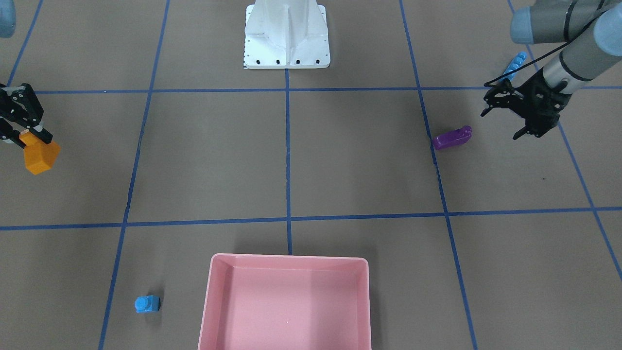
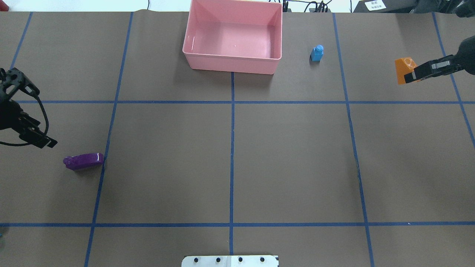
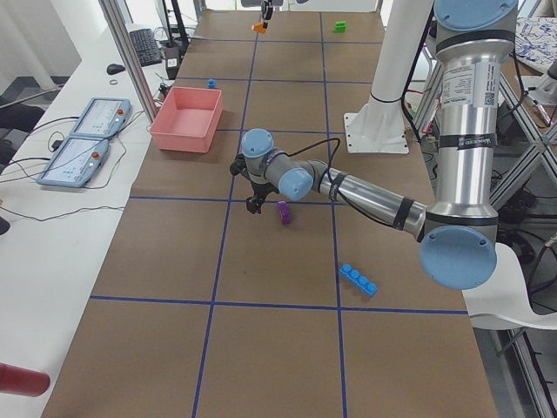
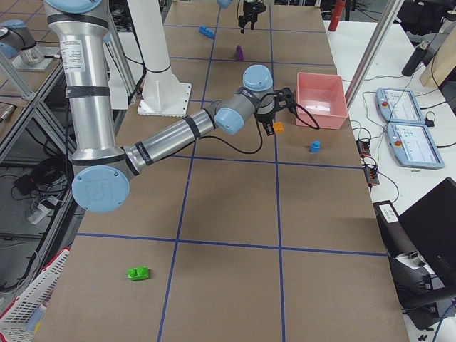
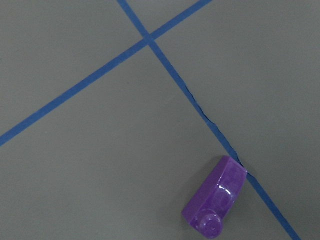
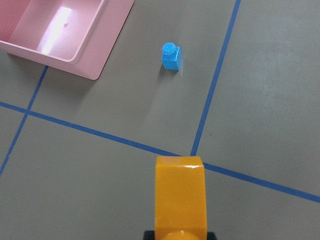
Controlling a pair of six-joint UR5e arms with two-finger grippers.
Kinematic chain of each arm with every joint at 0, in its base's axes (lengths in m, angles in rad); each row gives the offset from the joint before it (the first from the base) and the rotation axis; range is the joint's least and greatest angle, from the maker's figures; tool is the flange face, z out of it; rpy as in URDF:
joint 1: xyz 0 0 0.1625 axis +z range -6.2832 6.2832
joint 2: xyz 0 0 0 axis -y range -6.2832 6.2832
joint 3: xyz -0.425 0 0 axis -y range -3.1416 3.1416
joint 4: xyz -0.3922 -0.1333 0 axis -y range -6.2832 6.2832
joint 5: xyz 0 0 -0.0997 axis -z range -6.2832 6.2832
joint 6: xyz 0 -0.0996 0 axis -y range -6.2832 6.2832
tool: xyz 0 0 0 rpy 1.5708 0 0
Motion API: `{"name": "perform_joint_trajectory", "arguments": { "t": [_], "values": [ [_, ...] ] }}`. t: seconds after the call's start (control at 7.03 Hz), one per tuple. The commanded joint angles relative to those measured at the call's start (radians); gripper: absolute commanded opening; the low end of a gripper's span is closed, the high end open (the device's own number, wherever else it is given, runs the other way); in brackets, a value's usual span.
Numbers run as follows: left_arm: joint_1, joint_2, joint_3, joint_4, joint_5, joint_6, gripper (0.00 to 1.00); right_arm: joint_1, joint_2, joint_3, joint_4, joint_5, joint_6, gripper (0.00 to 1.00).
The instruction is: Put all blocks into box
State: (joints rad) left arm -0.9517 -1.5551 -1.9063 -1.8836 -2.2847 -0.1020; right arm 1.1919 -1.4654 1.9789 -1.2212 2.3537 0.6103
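Carrying the orange block (image 2: 403, 70) to the box is the step in hand, as I judge it. The right gripper (image 2: 412, 75) pinches this block between its fingers and holds it, it seems, clear of the table, to the right of the pink box (image 2: 230, 62). The box sits at the middle of the table's far edge with nothing inside. The small blue block (image 2: 317, 53) stands between the two, also near the far edge. For the next move I think I must take the right arm along that edge, high enough to pass over the small blue block and the box wall, and let go only above the box floor. The left gripper (image 1: 499, 126) is spread and empty, near the purple block (image 1: 452, 137) but not touching it; that block lies on its side, so a grasp there would need the fingers lined across it first. The long blue block (image 3: 358, 280) lies toward the table's left end and the green block (image 4: 138, 273) toward its right end, both well apart from the box.
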Motion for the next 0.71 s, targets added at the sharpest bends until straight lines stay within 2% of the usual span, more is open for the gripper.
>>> {"name": "perform_joint_trajectory", "arguments": {
  "t": [0.0, 0.28, 0.57],
  "values": [
    [0.088, -0.031, 0.007, -0.022, 0.085, 0.001, 1.00, 0.000, 0.061, -0.018, 0.002, -0.008, 0.049, 0.00],
    [0.141, -0.068, 0.032, -0.017, 0.140, -0.001, 1.00, -0.003, 0.077, -0.031, 0.006, -0.059, 0.089, 0.00],
    [0.186, -0.069, 0.044, -0.017, 0.183, -0.001, 1.00, -0.003, 0.198, -0.101, 0.006, -0.060, 0.150, 0.00]
  ]
}}
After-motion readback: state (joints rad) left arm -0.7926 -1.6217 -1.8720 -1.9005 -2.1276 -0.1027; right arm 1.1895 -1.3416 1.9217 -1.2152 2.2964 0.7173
